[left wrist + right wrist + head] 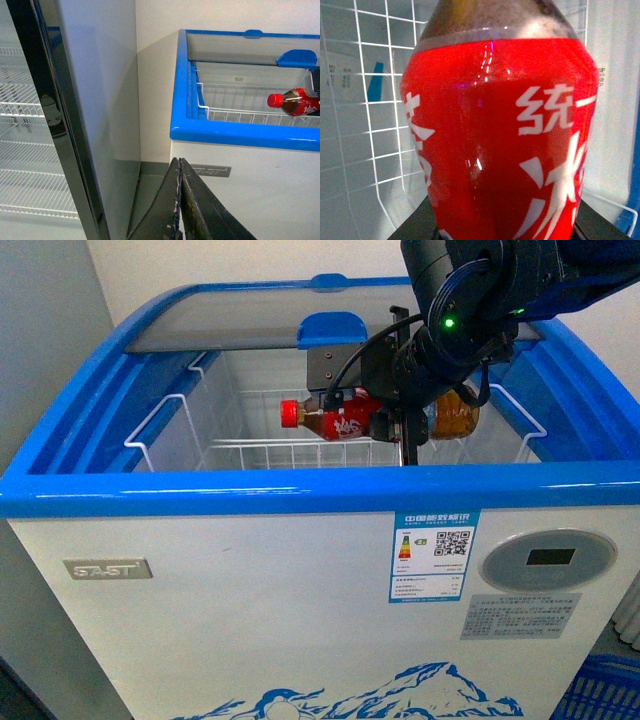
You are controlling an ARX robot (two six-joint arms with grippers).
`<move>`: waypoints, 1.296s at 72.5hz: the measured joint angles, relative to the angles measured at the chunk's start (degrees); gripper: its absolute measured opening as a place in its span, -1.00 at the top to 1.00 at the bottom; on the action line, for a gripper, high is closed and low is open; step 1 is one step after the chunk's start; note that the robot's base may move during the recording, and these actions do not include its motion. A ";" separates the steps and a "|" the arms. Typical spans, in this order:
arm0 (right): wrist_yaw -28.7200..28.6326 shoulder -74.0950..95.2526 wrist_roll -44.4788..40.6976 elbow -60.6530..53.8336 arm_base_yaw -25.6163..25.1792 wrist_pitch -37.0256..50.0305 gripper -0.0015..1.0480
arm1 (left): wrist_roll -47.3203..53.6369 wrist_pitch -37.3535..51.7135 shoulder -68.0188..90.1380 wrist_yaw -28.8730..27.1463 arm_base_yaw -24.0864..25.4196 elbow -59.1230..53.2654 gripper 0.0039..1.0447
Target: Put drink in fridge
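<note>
While the L gripper (179,215) is seen pressed shut on nothing, outside the fridge (240,136) by the cabinet (95,100), the drink (340,422) is held sideways, cap leftward, over the basket (250,453) w/in the fridge's open top, clamped by the R gripper (398,418).

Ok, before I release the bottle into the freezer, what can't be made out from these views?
- Right fingers: the drink bottle fills the right wrist view; the wrist hides them in the front view.
- Wire basket floor below the bottle: partly behind the freezer's blue rim, front view.
- Bottle's rear half: cut off by the left wrist view's edge.
- Energy label print: too small, front view.
</note>
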 joint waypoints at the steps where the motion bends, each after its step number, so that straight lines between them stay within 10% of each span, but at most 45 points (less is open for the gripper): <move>1: 0.11 0.13 0.02 0.00 0.00 0.15 0.29 | 0.00 0.00 0.00 0.00 0.00 -0.02 0.96; 56: 6.71 9.20 2.08 -0.90 1.49 10.95 0.28 | 0.00 0.00 0.00 0.00 0.00 -0.02 0.96; 78: 5.31 8.07 6.27 -1.07 1.75 10.10 -0.86 | 0.00 0.00 0.00 0.00 0.00 -0.02 0.96; 94: 3.37 0.87 11.65 -4.22 1.68 8.48 -0.86 | 0.00 0.00 0.00 0.00 0.00 0.00 0.96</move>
